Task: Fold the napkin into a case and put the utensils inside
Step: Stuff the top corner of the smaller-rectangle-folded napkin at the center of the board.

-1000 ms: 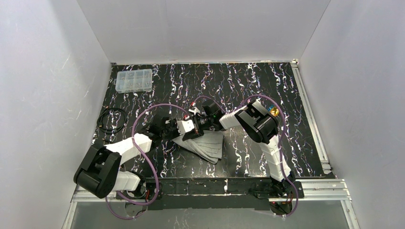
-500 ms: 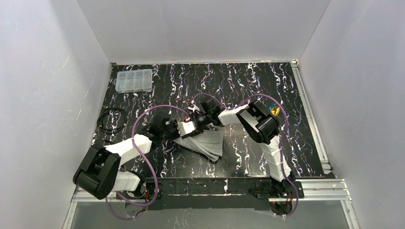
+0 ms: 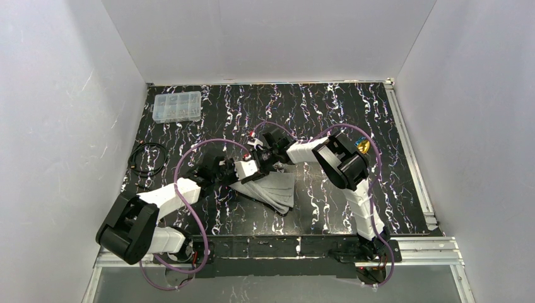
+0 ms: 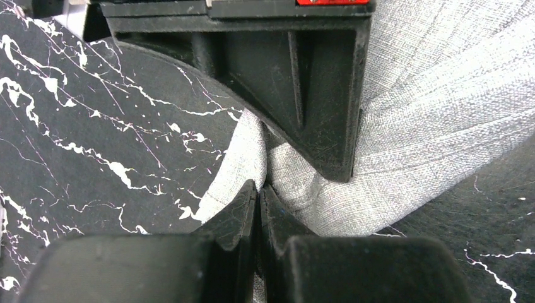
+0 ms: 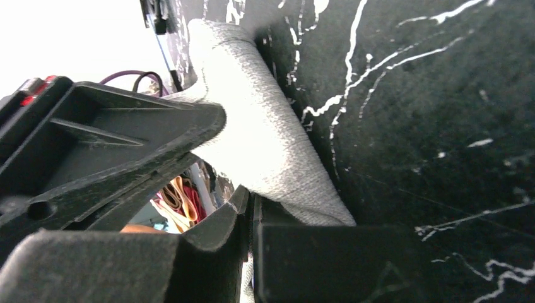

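Napkin (image 3: 272, 189), a soft grey cloth, lies in loose layers on the black marbled table (image 3: 353, 107) between the arms. Left gripper (image 4: 259, 190) and right gripper (image 5: 250, 203) each pinch its raised edge, side by side. Limp and light, it will likely sag, so hemmed edges and corners seem the surest hold.

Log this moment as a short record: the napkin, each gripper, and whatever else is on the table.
napkin: folded in flat layers on the table, its left end bunched where both grippers meet
left gripper: shut on the napkin
right gripper: shut on the napkin, close beside the left gripper
clear compartment box: far left corner, apart from the napkin
black cable coil: left edge of the table, untouched
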Controlling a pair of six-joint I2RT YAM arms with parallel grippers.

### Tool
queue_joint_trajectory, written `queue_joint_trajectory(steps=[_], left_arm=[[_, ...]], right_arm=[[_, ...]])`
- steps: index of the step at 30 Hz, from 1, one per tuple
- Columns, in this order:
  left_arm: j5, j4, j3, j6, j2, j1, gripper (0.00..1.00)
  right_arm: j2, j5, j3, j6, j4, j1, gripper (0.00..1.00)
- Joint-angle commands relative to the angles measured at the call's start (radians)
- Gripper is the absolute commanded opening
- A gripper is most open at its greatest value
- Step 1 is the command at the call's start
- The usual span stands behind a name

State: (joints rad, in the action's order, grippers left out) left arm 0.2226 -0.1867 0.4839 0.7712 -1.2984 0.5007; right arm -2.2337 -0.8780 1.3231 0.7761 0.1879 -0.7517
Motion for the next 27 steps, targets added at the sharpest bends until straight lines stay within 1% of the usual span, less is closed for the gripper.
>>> queue_joint_trajectory(steps=[1,7,13,19,22,27], left_arm=[[0.016,0.015,0.020,-0.048,0.039,0.008,0.00],[0.002,0.013,0.041,-0.084,0.045,0.007,0.00],[0.027,0.015,0.029,-0.099,0.077,0.007,0.00],[0.039,0.015,-0.015,-0.015,0.091,0.007,0.00],[0.064,0.013,-0.039,0.043,0.092,0.007,0.00],[0.105,0.013,-0.053,0.083,0.085,0.007,0.00]], right_arm=[[-0.044,0.040,0.062,-0.122,-0.139,0.011,0.01],[-0.073,0.050,0.065,-0.150,-0.181,0.011,0.01],[-0.100,0.058,0.062,-0.167,-0.214,0.014,0.01],[-0.103,0.049,0.025,-0.125,-0.156,0.032,0.01],[-0.097,0.051,0.041,-0.123,-0.168,0.037,0.01],[-0.095,0.058,0.074,-0.103,-0.174,0.037,0.01]])
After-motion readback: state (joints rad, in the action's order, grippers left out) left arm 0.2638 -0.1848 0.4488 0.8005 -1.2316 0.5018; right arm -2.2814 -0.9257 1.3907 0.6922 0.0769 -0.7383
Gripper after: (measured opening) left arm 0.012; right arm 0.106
